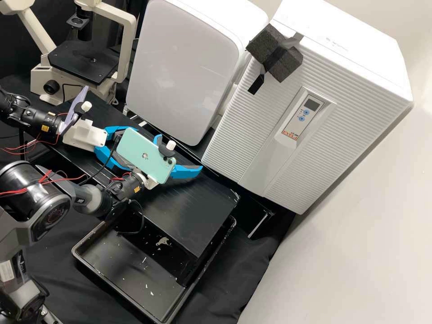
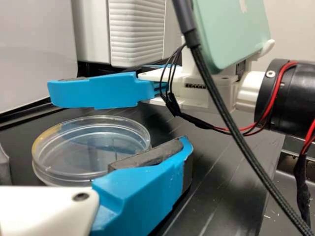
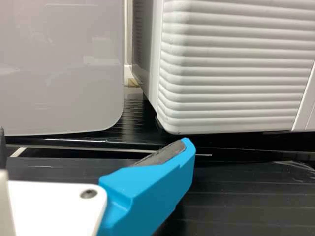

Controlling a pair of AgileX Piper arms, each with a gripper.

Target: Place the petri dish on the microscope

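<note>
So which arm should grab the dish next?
Left, I'd say: the dish is close by the open left gripper, which is also nearer the microscope than the right gripper.

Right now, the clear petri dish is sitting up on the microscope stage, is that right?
Not quite: the clear petri dish isn't on the microscope stage but down on the black benchtop, as the left wrist view shows.

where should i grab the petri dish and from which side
Best by its side wall, at two opposite points, coming in low and level from the left gripper's side. The petri dish lies flat and is shallow and round, so its curved wall should sit between the open fingers, whereas its broad top offers little to pinch.
</note>
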